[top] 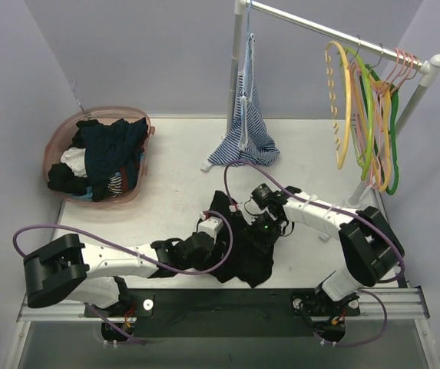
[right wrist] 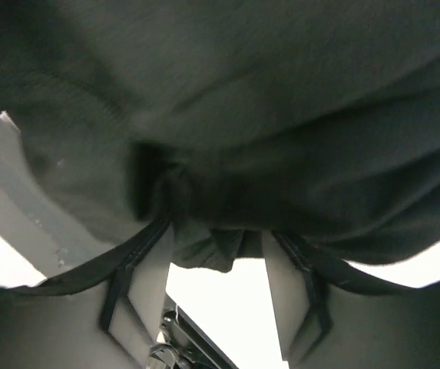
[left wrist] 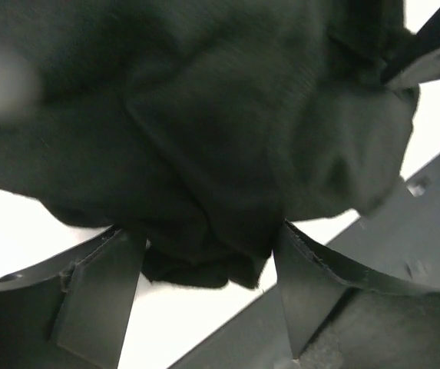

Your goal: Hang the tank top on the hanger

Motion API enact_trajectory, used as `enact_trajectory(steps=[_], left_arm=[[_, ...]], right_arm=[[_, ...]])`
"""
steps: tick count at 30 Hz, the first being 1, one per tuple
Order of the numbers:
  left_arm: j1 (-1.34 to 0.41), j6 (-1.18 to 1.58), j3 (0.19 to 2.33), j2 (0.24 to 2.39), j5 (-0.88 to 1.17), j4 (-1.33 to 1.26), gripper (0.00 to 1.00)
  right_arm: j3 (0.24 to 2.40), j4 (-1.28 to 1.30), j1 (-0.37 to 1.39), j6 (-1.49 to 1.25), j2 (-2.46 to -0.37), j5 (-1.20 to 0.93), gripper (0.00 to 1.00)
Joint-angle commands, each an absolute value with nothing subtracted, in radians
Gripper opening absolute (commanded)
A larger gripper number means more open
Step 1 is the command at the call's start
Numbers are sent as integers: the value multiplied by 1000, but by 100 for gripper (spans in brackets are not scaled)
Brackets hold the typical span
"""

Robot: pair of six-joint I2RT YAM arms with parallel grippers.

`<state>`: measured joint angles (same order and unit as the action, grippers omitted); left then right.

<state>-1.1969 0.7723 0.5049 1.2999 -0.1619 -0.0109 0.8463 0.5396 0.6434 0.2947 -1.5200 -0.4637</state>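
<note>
The black tank top [top: 244, 254] lies bunched on the white table between the arms. My left gripper [top: 221, 223] is at its left side and my right gripper [top: 266, 233] at its right side. In the left wrist view, dark fabric [left wrist: 204, 138] fills the space between the fingers, and the left gripper [left wrist: 208, 231] is closing on a thick fold. In the right wrist view, fabric [right wrist: 227, 115] drapes over the fingertips, with a fold between the open fingers of the right gripper [right wrist: 218, 234]. The yellow hanger [top: 349, 108] hangs on the rail at the back right, far from both grippers.
A pink basket [top: 57, 140] of dark clothes stands at the back left. A blue-and-white striped garment [top: 244, 131] hangs from the rail's left post. Green and pink hangers [top: 381, 115] hang beside the yellow one. The rail's right post [top: 404, 115] slants down to the table.
</note>
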Motion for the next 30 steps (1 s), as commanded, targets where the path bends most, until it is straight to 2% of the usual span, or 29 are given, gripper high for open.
enact_trajectory(steps=[1,4,7,8,9,12,21,25,30], left_arm=[[-1203,830,560,1341,-281,-68,71],[-1200,845,555,1316,-298,-40,61],[-1190,848,532,1258,-293,-41,45],[-1181,844,517,1221,-288,-40,39],[-1175,845,511,1200,-284,-35,26],[-1144,845,482,1092,-262,-2,12],[-951,736,529,703,-189,264,1],[-797,611,688,663,-150,397,0],[-720,514,859,727,-208,524,0]], right_arm=[[891,561,652,261,-1578,-408,45],[888,569,658,271,-1574,-385,35],[891,584,669,284,-1574,-374,16],[908,594,670,288,-1574,-373,7],[920,616,672,305,-1560,-367,3],[991,658,672,343,-1508,-354,0],[1331,854,655,558,-1368,-541,0],[1545,936,635,607,-1382,-584,0],[1681,943,591,580,-1404,-531,0]])
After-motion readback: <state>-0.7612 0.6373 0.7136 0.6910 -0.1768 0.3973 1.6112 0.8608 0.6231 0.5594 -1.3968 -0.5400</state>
